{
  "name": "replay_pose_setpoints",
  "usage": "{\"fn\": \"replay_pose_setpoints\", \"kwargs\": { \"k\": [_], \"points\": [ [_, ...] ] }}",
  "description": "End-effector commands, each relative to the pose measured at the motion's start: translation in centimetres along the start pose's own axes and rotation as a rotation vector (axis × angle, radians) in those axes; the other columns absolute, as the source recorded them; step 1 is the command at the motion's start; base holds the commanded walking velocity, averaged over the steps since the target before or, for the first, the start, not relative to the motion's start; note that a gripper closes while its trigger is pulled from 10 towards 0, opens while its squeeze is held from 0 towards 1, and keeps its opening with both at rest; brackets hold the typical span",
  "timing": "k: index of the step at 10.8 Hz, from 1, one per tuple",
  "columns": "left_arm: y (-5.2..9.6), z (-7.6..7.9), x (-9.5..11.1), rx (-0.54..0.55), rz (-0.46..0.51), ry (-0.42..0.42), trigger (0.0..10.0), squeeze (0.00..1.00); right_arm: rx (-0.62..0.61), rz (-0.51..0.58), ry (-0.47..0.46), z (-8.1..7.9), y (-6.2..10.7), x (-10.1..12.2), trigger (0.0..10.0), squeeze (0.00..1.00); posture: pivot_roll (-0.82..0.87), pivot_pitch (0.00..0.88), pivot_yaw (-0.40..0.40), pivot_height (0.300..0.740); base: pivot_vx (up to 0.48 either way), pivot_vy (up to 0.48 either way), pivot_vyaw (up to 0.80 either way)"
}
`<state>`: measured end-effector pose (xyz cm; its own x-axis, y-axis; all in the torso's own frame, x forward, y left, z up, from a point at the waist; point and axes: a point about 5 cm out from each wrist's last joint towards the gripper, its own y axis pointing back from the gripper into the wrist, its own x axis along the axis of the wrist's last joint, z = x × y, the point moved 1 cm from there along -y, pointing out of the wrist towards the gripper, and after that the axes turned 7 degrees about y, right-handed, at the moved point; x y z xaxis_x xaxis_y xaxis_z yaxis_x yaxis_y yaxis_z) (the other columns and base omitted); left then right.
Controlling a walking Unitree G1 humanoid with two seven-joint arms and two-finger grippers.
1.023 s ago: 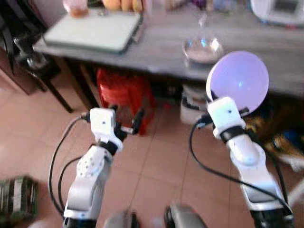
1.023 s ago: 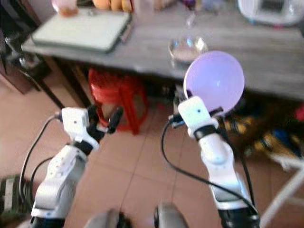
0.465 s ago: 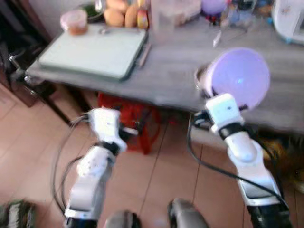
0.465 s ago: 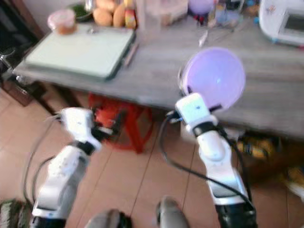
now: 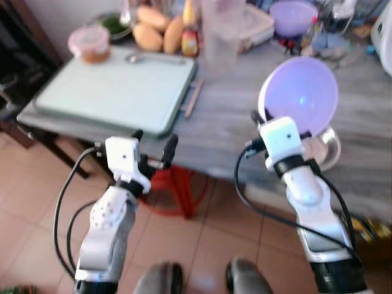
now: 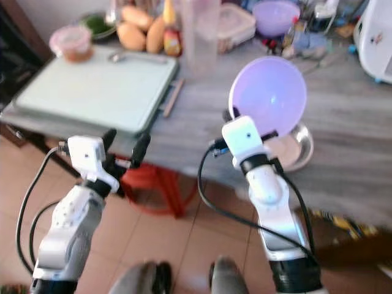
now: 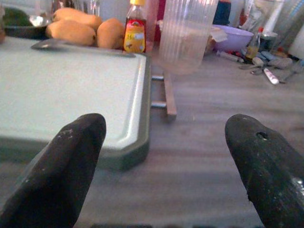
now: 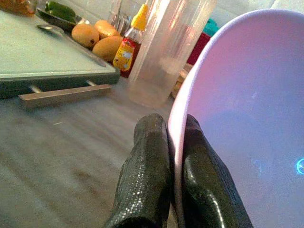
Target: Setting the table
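A lilac plastic bowl (image 5: 300, 95) is held by its rim, tilted on edge, in the clamped right gripper (image 8: 175, 156) above the grey wooden table (image 5: 233, 116). The left gripper (image 5: 153, 144) is spread wide, empty, before the pale green tray (image 5: 116, 92).

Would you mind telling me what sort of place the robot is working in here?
Most likely a home kitchen or dining area: a grey wooden table holds a pale green tray, mangoes, a sauce bottle and a clear plastic jug. The right gripper holds a lilac bowl by its rim.
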<state>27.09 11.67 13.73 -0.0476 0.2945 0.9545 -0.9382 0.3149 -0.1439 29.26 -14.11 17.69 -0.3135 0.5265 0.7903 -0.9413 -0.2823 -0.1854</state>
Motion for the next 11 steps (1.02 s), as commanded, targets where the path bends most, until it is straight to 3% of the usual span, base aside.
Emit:
{"fn": "replay_pose_setpoints", "kwargs": {
  "k": [1,2,4,6,7,11],
  "points": [
    [0.3,0.1,0.0,0.013,0.004,-0.005,10.0,0.00,0.045,0.032,0.000,-0.5,0.0,0.3,10.0,0.00,-0.04,0.138,0.050,0.740,0.000,0.000,0.00],
    [0.4,-0.1,0.0,0.027,0.002,-0.004,10.0,0.00,0.134,0.076,-0.031,-1.0,-0.4,0.8,10.0,0.00,-0.04,0.142,0.049,0.740,0.000,0.000,0.00],
    [0.9,-0.3,-0.2,0.033,-0.005,-0.009,10.0,0.00,0.201,0.080,-0.010,-0.8,-1.3,0.6,10.0,0.00,-0.04,0.149,0.045,0.740,0.000,0.000,0.00],
    [1.1,-0.2,-0.1,0.034,-0.005,-0.007,10.0,0.00,0.259,0.036,-0.016,-0.6,-2.0,-0.2,10.0,0.00,-0.03,0.156,0.041,0.740,0.000,0.000,0.00],
    [1.2,-0.1,-0.1,0.032,-0.006,-0.005,10.0,0.00,0.286,-0.035,-0.033,-0.7,-2.1,-1.3,10.0,0.00,-0.03,0.158,0.039,0.740,0.000,0.000,0.00],
    [1.2,-0.1,-0.3,0.025,-0.018,0.004,10.0,0.00,0.422,-0.061,-0.015,-2.2,-1.9,-2.3,10.0,0.00,-0.04,0.165,0.045,0.740,0.000,0.000,0.00]
  ]
}}
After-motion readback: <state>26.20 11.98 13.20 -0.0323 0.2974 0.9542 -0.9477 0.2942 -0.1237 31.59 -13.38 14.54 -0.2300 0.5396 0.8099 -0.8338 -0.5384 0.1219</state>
